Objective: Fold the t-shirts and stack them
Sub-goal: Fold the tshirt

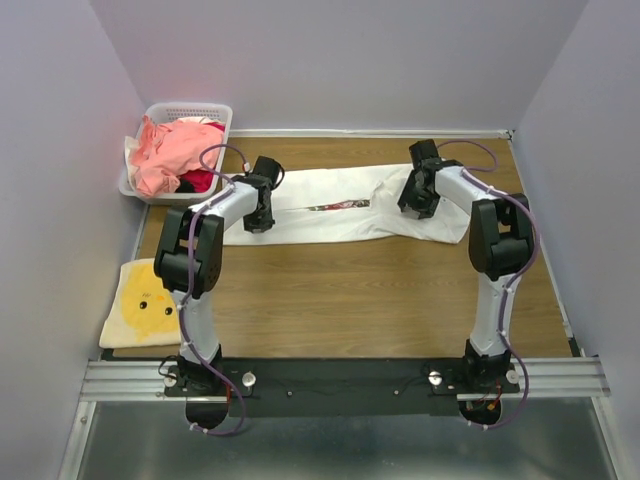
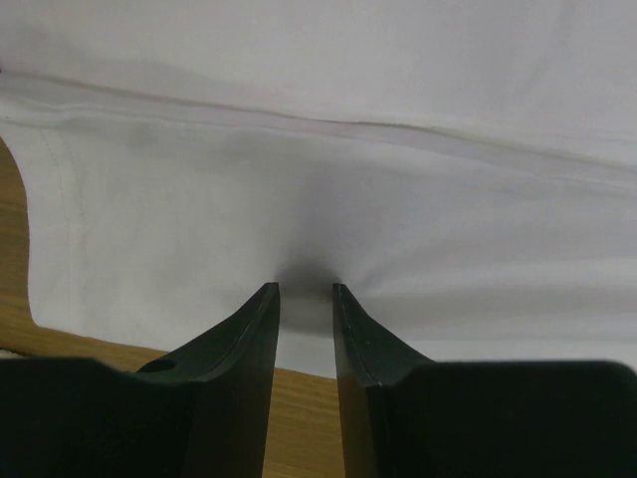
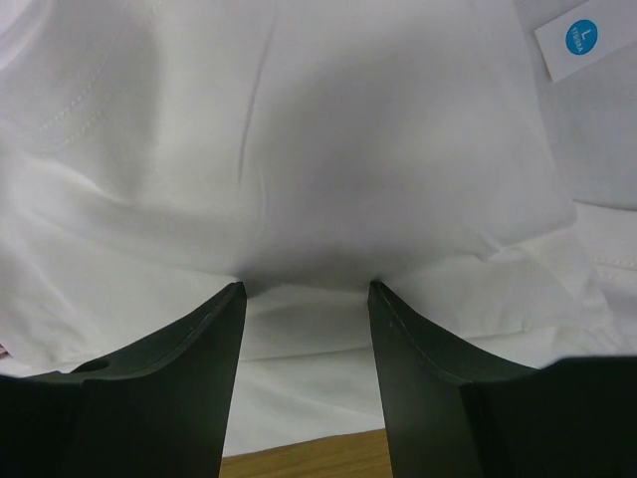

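The white t-shirt (image 1: pixel 330 222) lies folded into a long band across the far half of the table (image 1: pixel 350 300), a sliver of its print showing along the middle seam. A white tag with a round blue "L" sticker (image 3: pixel 582 37) lies on the cloth near its right end.

The left gripper (image 2: pixel 306 289) stands on the band's left end near the near edge, its jaws narrow and pinching a pucker of white cloth. The right gripper (image 3: pixel 307 287) is on the right part, its jaws wider and part open on the cloth.

A folded yellow garment (image 1: pixel 145 300) sits at the near left of the table. The white lattice basket (image 1: pixel 190 108) in the far left corner holds a salmon-pink t-shirt (image 1: pixel 170 150) and a red t-shirt (image 1: pixel 200 182).
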`<action>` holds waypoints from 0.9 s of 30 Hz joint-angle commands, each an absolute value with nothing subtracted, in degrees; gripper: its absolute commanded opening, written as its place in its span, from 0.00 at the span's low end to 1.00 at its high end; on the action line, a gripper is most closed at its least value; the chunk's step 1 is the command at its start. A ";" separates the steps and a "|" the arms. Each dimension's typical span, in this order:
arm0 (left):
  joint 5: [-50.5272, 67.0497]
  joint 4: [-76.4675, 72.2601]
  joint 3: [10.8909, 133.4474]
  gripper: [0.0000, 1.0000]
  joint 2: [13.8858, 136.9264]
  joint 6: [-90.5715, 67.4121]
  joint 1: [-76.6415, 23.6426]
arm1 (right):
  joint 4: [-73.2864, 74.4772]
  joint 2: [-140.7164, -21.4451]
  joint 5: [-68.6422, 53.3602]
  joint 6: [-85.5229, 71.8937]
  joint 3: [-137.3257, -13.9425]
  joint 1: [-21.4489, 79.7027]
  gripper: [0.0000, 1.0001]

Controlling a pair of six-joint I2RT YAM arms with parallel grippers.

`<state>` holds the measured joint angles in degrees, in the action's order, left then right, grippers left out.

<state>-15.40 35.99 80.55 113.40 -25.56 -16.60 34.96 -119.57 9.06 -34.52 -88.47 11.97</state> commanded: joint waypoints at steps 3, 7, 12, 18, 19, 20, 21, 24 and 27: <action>-16.61 37.88 75.15 0.37 109.51 -27.25 -16.61 | 42.44 -132.26 14.94 -33.93 -99.47 10.81 0.61; -15.65 38.23 73.92 0.37 109.60 -27.42 -16.70 | 44.56 -137.45 15.38 -32.17 -107.21 10.11 0.61; -12.92 38.32 71.81 0.37 109.07 -27.16 -16.96 | 46.93 -142.03 15.03 -29.62 -114.95 10.19 0.61; -11.08 37.09 69.96 0.36 106.62 -25.58 -18.10 | 47.29 -142.30 16.78 -28.74 -117.60 10.11 0.61; -10.55 36.74 70.13 0.35 106.00 -25.05 -18.19 | 47.29 -141.69 17.22 -28.57 -117.68 10.11 0.61; -9.50 36.04 70.66 0.34 105.39 -24.70 -18.28 | 47.29 -140.55 17.66 -28.48 -118.03 10.11 0.61; -9.14 35.77 71.10 0.34 103.99 -24.26 -18.19 | 47.29 -139.75 18.10 -28.22 -118.30 10.11 0.61; -9.58 35.25 73.38 0.34 100.74 -23.12 -18.19 | 46.15 -135.90 18.63 -27.16 -119.18 10.19 0.61; -12.56 35.07 76.63 0.35 97.66 -22.85 -18.19 | 42.47 -130.37 17.23 -25.32 -117.96 10.72 0.61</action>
